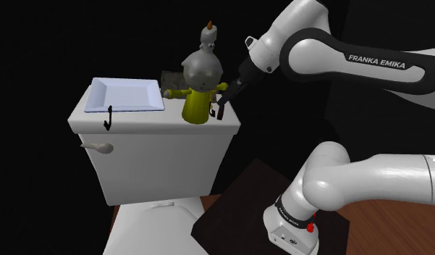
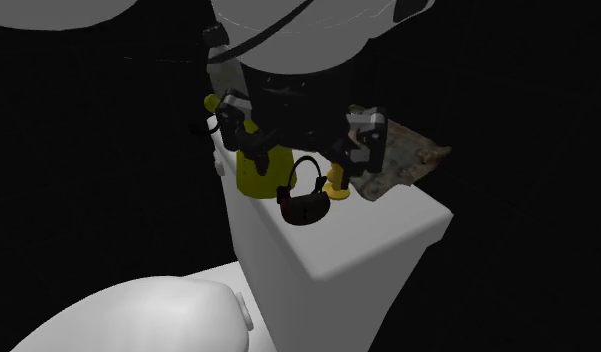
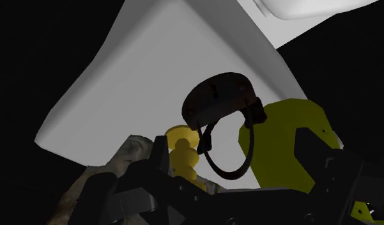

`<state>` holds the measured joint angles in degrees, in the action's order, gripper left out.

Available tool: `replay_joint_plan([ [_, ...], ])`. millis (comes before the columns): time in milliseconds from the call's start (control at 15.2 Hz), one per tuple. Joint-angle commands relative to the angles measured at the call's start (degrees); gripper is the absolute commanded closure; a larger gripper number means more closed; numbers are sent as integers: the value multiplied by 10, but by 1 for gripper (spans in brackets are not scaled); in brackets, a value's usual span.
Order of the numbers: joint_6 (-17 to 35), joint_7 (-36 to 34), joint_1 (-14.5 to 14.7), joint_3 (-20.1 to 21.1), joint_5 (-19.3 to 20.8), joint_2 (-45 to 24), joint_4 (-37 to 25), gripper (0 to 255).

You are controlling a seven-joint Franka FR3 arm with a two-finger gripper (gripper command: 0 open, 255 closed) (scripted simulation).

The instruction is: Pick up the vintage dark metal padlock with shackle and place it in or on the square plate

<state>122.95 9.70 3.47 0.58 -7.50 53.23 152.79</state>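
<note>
We see the dark padlock (image 2: 302,203) sitting on the white lid of a toilet tank (image 1: 154,123), its curved shackle (image 3: 227,167) raised toward the arm's hand. It lies near the lid's end at the shoulder view's right, just beside a yellow figure with a round grey head (image 1: 200,87). The black gripper (image 3: 235,144) hangs directly over the lock. Its two fingers stand wide apart on either side of the shackle, touch nothing and hold nothing. A smaller yellow figurine (image 2: 338,180) stands just behind the padlock, and a mottled, crumpled-looking object (image 2: 403,160) lies past it at the lid's back edge. The square plate (image 1: 129,95), pale blue-white, rests on the far end of the same lid, well apart from the lock, with a small black hook-shaped item (image 1: 107,119) at its front edge. Below are the tank's flush lever (image 1: 98,147) and the white toilet lid (image 2: 138,315). Black areas surround the fixture.
</note>
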Motion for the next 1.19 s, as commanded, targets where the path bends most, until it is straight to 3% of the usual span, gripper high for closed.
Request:
replay_joint_plan([
  [0,15,1,1,1,-1,-7,8,0],
  [462,15,1,1,1,-1,-7,8,0],
  [528,15,1,1,1,-1,-7,8,255],
  [1122,15,1,1,1,-1,-7,8,255],
])
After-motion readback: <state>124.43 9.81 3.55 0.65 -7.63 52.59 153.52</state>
